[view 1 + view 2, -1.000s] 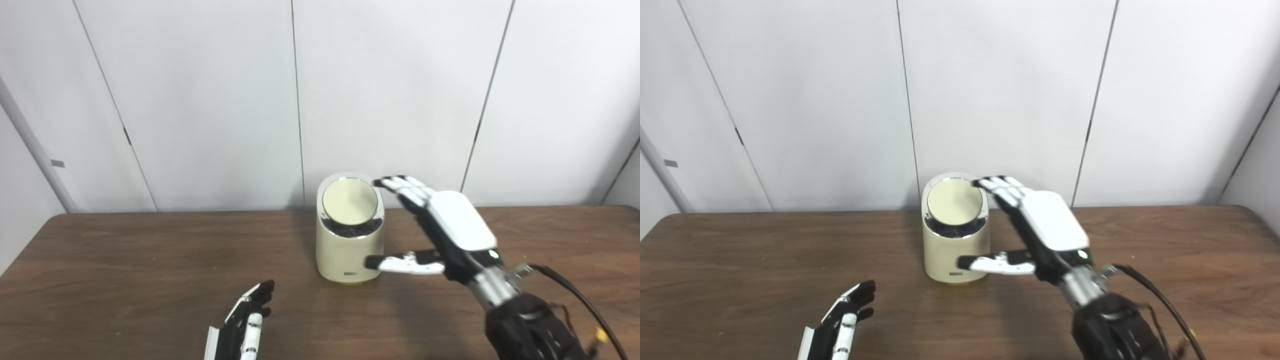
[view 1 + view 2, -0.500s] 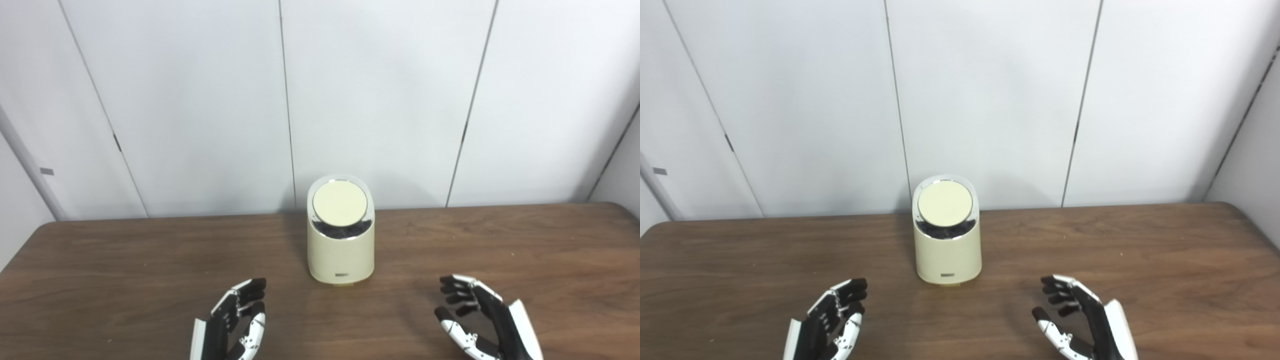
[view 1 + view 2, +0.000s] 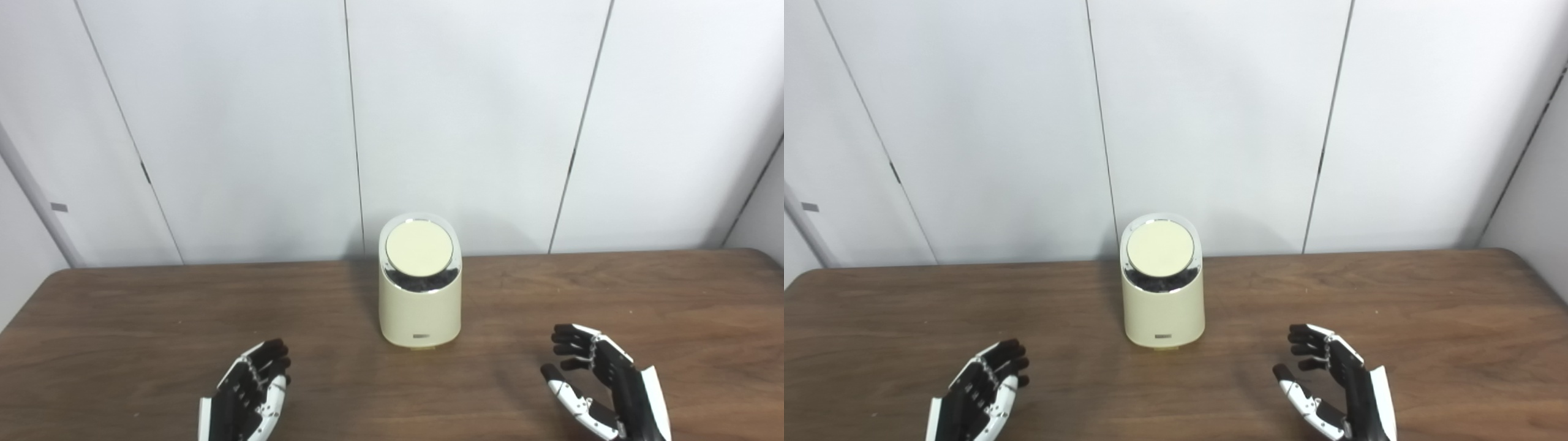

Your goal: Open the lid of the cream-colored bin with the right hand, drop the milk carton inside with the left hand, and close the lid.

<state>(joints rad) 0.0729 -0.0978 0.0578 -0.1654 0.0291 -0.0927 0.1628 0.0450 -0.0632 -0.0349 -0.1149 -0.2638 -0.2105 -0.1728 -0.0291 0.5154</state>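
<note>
Bin [image 3: 419,306] stands mid-desk [image 3: 122,318], lid [image 3: 419,247] down, no carton visible; my left robot hand [image 3: 248,395] and right robot hand [image 3: 603,389] rest open and empty, so I judge the task finished.

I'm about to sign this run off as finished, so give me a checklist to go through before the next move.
1. Lid shut on the bin: ok.
2. Bin upright on the table: ok.
3. Left hand open, holding nothing, apart from the bin: ok.
4. Right hand open, holding nothing, apart from the bin: ok.
5. Milk carton inside the bin: cannot tell; none is in view, and the lid hides the inside.
</note>
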